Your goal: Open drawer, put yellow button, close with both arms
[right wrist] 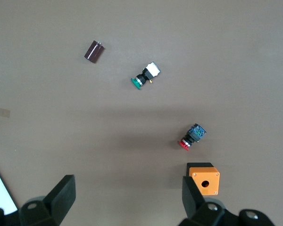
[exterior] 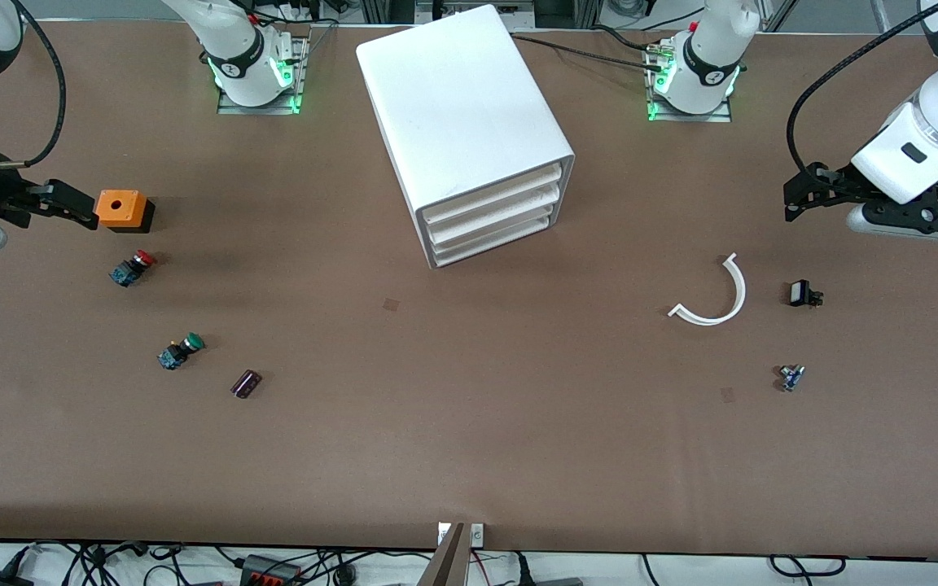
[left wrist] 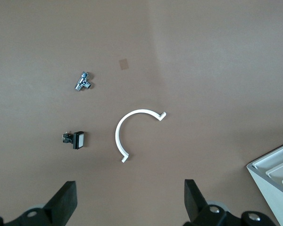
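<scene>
Along the near edge of the table (exterior: 469, 456) we see a wide bare band of brown surface, with free room across the whole middle.

Nearest on the right arm's end lies a small dark purple cylinder (exterior: 246, 383). A little farther, and closer to that end, is a green-capped button (exterior: 180, 351). On the left arm's end, a small metal fitting (exterior: 791, 377) lies nearest. Farther from us are a small black switch (exterior: 804, 294) and, beside it toward the middle, a white curved strip (exterior: 713, 297).

Farther on at the right arm's end are a red-capped button (exterior: 131, 268) and then an orange box (exterior: 120, 210) with a round hole in its top. We cannot pick out the yellow button in any view.

The right gripper (exterior: 70, 203) hangs above the table just beside the orange box, jaws spread wide and empty. The left gripper (exterior: 795, 199) hangs over bare table at its own end, above the strip and switch, jaws also spread wide and holding nothing.

Farthest, between the two arm bases, stands the white cabinet (exterior: 469, 122). Its long axis runs from the bases toward us, slanted toward the left arm's end. The drawer (exterior: 493, 191), uppermost of three, sits fully pushed in, its front facing us and angled toward the left arm's end. Open table lies in front of it.
</scene>
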{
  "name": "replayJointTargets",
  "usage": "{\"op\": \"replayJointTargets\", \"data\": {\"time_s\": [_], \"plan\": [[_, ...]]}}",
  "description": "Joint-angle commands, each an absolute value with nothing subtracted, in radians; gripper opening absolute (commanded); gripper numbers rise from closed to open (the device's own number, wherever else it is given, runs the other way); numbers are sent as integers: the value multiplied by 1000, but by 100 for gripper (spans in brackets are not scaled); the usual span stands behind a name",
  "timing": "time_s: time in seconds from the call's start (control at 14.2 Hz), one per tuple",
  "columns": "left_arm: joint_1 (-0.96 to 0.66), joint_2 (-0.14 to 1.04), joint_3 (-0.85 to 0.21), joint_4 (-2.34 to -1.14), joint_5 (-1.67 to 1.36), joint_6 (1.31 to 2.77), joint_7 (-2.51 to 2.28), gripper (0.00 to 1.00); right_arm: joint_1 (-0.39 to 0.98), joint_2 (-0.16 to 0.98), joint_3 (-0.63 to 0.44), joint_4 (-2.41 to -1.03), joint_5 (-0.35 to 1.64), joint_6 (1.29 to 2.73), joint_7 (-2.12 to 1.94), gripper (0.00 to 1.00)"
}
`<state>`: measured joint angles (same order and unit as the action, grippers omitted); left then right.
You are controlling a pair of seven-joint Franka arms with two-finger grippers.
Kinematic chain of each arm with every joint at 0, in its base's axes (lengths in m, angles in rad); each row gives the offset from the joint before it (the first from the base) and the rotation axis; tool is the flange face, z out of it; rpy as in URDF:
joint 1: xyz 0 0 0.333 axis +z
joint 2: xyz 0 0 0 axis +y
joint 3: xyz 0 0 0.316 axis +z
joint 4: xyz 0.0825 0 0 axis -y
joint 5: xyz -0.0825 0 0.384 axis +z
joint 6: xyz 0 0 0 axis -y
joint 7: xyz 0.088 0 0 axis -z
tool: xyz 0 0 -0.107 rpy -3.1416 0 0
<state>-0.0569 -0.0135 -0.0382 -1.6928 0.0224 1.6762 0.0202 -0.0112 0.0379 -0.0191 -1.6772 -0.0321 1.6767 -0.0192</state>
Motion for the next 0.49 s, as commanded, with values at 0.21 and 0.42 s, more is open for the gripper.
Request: {"op": "replayJointTargets", "data": {"time_s": [0.21, 0.42], "plan": [[-63, -12, -26, -1687, 9, 1681, 43, 100, -11, 28, -20, -1683, -38, 1683, -26, 100], [-63, -9, -26, -1678, 9, 1678, 43, 100, -11, 28, -20, -1683, -38, 1684, -26, 100]]}}
